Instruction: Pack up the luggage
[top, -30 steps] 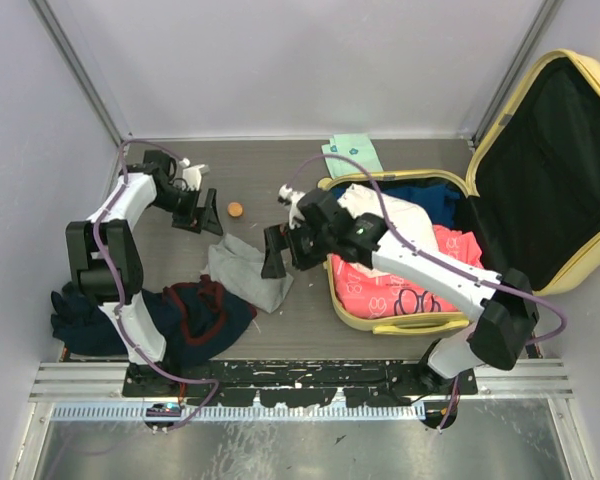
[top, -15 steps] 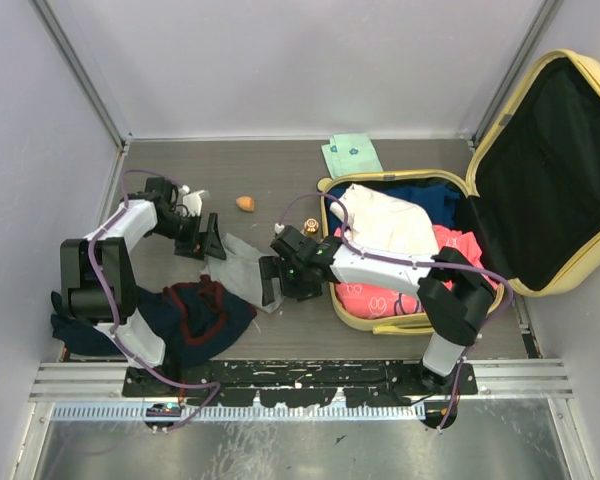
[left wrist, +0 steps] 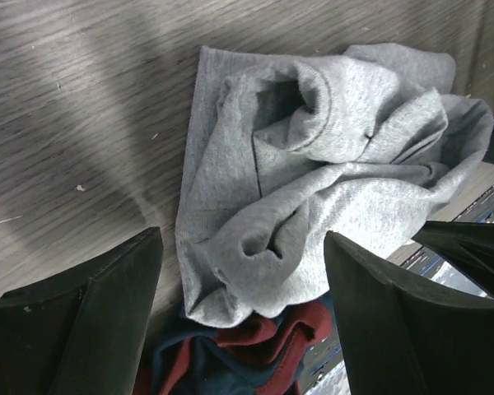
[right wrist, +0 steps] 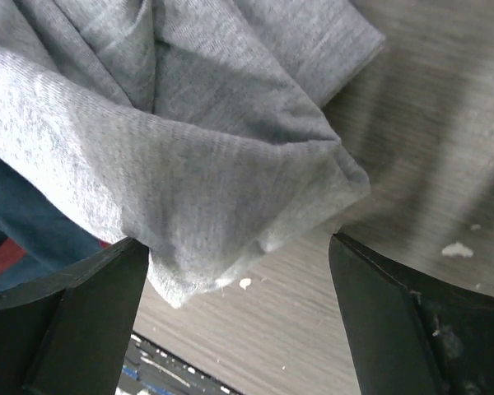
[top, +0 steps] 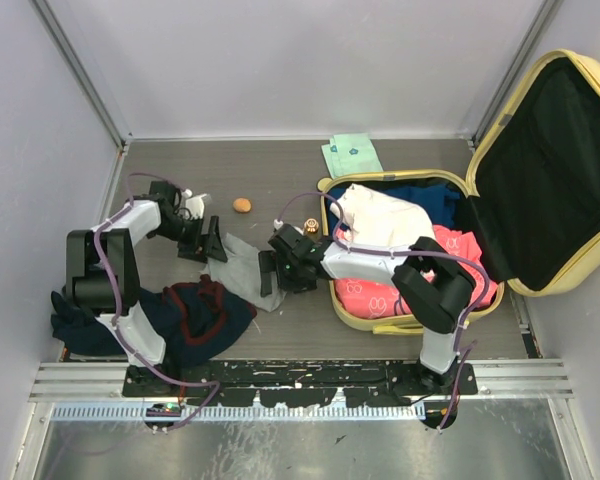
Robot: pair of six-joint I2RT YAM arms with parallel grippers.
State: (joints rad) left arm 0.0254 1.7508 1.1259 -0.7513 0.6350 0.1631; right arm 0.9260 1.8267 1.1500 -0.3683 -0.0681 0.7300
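Observation:
The luggage, a pale yellow hard-shell suitcase, lies open at the right with its black-lined lid raised; pink, white and blue clothes fill it. A crumpled grey garment lies on the table left of it. My left gripper is open at the garment's far-left edge; in the left wrist view the grey garment lies ahead of the open left gripper. My right gripper is open at its right corner; the right wrist view has that grey garment corner between the spread fingers of the right gripper, ungripped.
A navy and red garment lies partly under the grey one, with a dark blue heap at the near left. A small orange object and a folded green cloth lie farther back. A small brass-coloured thing sits by the suitcase rim.
My right gripper has come down and toward the near side, onto the grey garment's right corner. My left gripper has shifted nearer, to its far-left edge. The orange object moved slightly.

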